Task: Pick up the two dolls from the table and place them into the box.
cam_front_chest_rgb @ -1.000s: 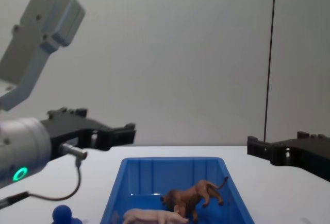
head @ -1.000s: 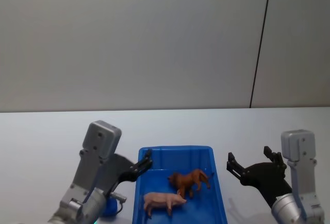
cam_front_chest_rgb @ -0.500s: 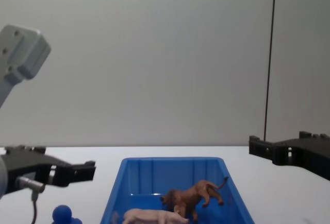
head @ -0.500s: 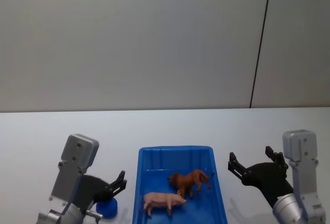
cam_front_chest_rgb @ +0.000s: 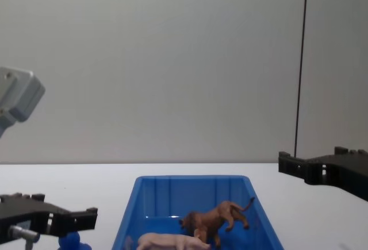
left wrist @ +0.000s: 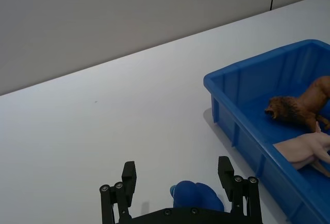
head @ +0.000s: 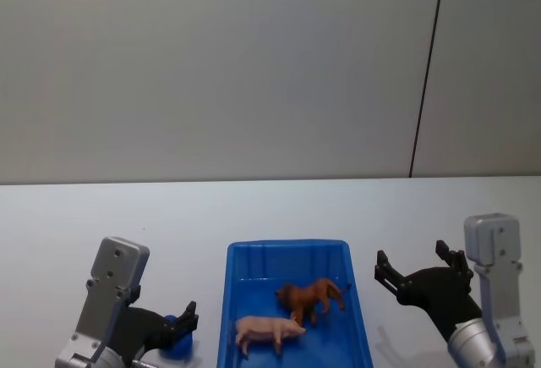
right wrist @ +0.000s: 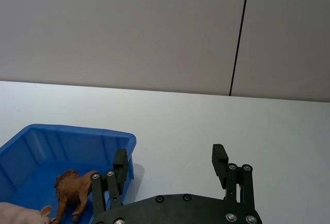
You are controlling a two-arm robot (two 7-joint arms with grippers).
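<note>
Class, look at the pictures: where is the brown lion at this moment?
The lion lies inside the blue box, toward its right side in the head view, just behind the pink pig and between the two grippers.

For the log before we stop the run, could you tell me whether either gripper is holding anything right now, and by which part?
Nothing is held. The left gripper and right gripper are both open and empty beside the box, where the lion and pig lie.

Brown lion [head: 313,296] – darker mane; pale pink pig [head: 266,331]; blue box [head: 239,260]; white table [head: 254,211].
</note>
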